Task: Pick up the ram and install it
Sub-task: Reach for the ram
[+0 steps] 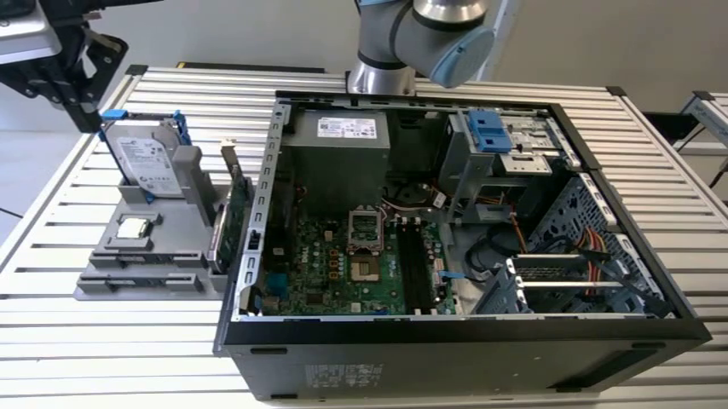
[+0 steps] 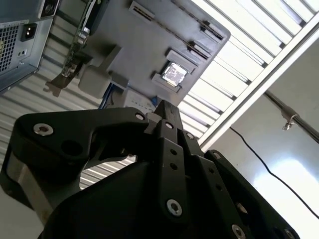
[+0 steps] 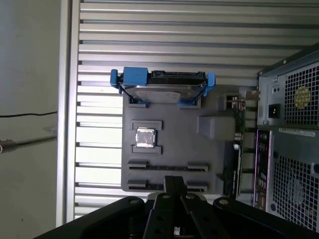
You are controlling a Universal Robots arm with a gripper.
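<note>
over the slatted metal table, beside the open black computer case, the arm is hovering above the grey moulded parts tray.
the black gripper is looking closed on nothing. for a clean pick it is probably needing to open, line up along the stick and come down straight. the thin dark ram stick is seemingly standing edge-up in a tray slot just past the fingertips, apart from them.

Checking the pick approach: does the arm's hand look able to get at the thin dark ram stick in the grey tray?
Probably yes: the hand hangs over the grey tray, and nothing covers the thin dark ram stick in its holder.
</note>
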